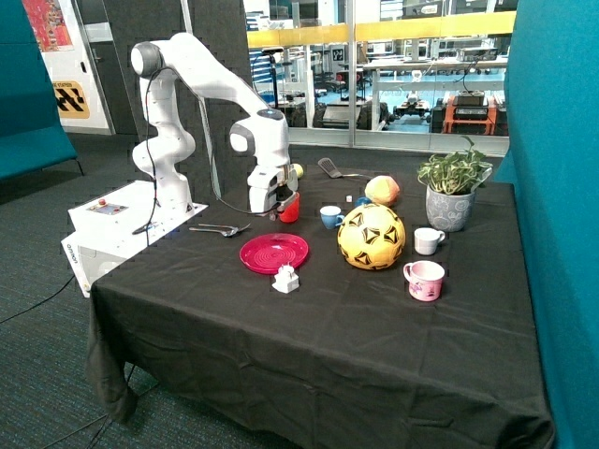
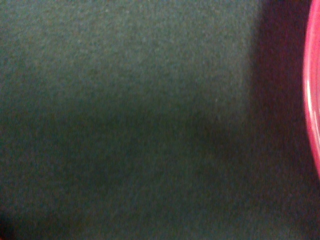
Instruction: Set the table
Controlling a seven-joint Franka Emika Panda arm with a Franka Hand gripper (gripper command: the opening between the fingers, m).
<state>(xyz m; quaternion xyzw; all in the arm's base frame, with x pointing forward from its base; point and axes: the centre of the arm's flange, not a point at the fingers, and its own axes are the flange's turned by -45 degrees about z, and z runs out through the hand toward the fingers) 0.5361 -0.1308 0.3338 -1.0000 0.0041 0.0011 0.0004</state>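
Observation:
The table point(image 1: 309, 346) is covered in black cloth. On it lies a red plate point(image 1: 273, 253), with a fork and spoon point(image 1: 220, 228) on the cloth beside it, towards the robot base. My gripper point(image 1: 279, 211) hangs low over the cloth just behind the plate. A red cup point(image 1: 289, 208) sits right against it; whether it is held does not show. The wrist view shows black cloth point(image 2: 125, 120) and a curved pink-red rim point(image 2: 312, 100) at one edge. A blue cup point(image 1: 330, 217), a white cup point(image 1: 428, 240) and a pink mug point(image 1: 424, 280) stand further along.
A yellow football point(image 1: 372, 237) sits mid-table, with a smaller orange ball point(image 1: 382, 191) and a potted plant point(image 1: 451, 192) behind it. A spatula point(image 1: 329, 168) lies at the back. A small white object point(image 1: 285, 279) stands in front of the plate. The white robot base box point(image 1: 122, 229) adjoins the table.

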